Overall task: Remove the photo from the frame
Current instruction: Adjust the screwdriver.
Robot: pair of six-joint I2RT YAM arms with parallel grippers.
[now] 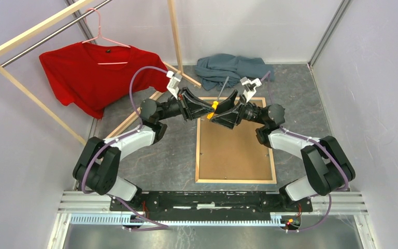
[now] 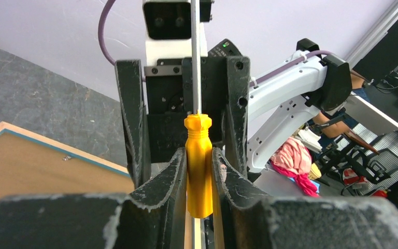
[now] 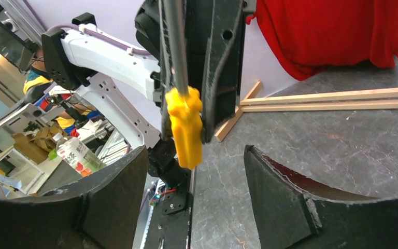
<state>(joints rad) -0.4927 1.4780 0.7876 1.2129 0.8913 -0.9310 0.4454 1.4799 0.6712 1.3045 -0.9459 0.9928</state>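
Observation:
The frame [image 1: 236,180] lies face down on the grey table, its pale wood edge around a plain brown backing board [image 1: 233,150]. One corner of the frame [image 2: 10,130] shows in the left wrist view. The photo is hidden. Above the frame's far end my left gripper [image 1: 210,110] [image 2: 199,155] is shut on the yellow handle of a screwdriver [image 2: 198,166] [image 1: 213,107], metal shaft pointing away. My right gripper [image 1: 219,115] [image 3: 196,155] faces it, open, jaws either side of the screwdriver handle's end [image 3: 185,127] without touching.
A red T-shirt [image 1: 96,72] on a pink hanger hangs at the back left from a wooden clothes rack [image 1: 31,93]. A grey-blue cloth [image 1: 233,67] is bunched behind the frame. Pale walls close in on both sides.

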